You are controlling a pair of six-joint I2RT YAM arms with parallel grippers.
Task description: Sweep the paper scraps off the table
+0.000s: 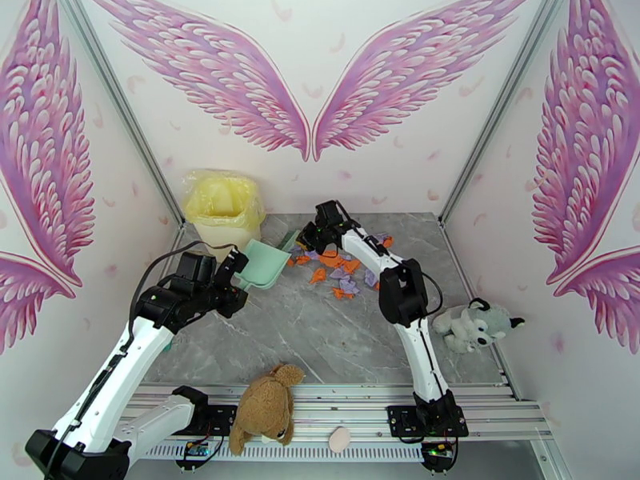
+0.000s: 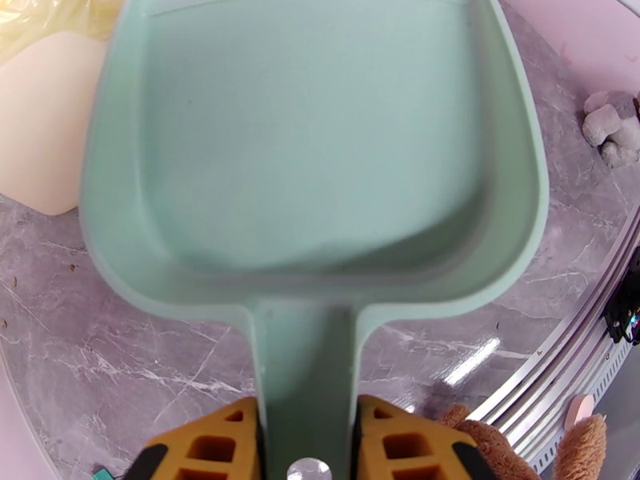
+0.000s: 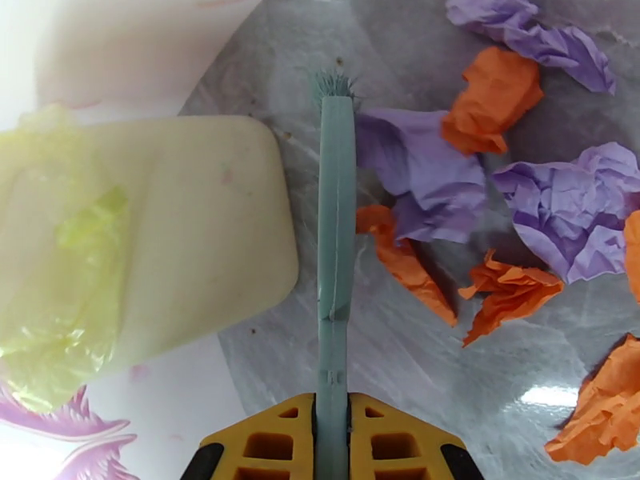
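Two tools in hand: left gripper (image 2: 306,438) clamps the dustpan (image 2: 320,154), right gripper (image 3: 332,438) clamps the brush (image 3: 336,210). Sweeping stage, I'd say; next, the scraps (image 3: 560,206) need pushing across the surface (image 3: 448,394) into it.

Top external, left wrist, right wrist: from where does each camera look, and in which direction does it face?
Top external: above and behind the robot, facing down and forward over the table to the winged wall; the left arm and right arm show, bases at the bottom.
Left wrist: on the left arm, facing along the left hand, whose yellow fingers grip the dustpan handle.
Right wrist: on the right arm, facing along the right hand and its brush toward the paper scraps.
Shared: both wrist views show the cream bin.
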